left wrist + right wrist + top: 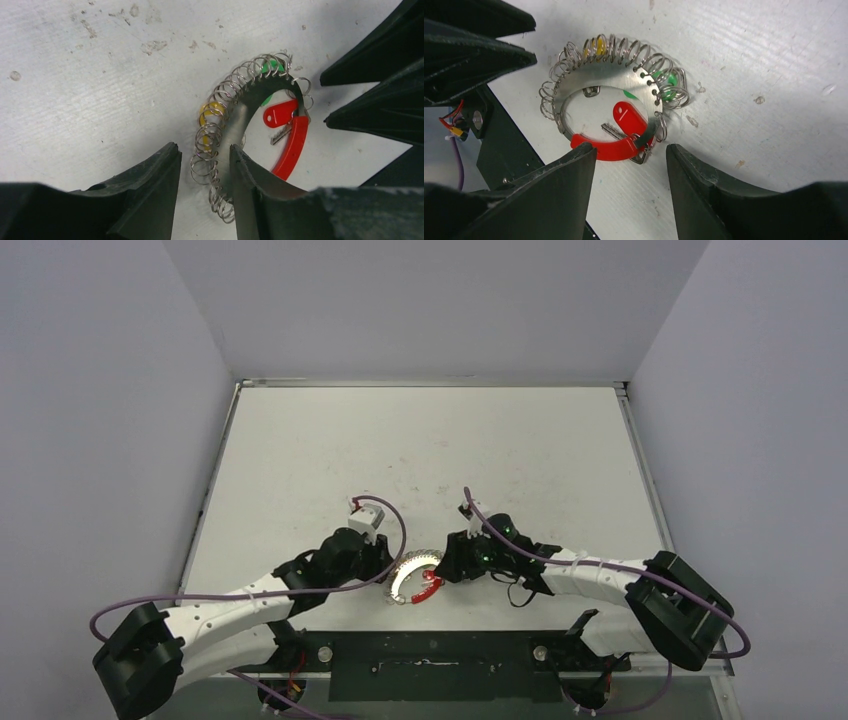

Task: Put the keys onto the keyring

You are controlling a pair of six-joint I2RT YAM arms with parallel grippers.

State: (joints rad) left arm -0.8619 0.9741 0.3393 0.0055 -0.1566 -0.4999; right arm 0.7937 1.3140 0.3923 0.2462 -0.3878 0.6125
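From above, the keyring (415,578) lies flat near the table's (420,440) front edge; left wrist: left gripper (205,167) fingers apart astride its rim, probably light, stiff, slippery; right wrist: right gripper (631,160) fingers apart near the red piece (609,149), likeliest hold.

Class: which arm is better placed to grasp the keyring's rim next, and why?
Probably the left. The left gripper, open, straddles the coiled rim of the keyring. The right gripper, also open, sits just short of the red piece and encloses nothing.
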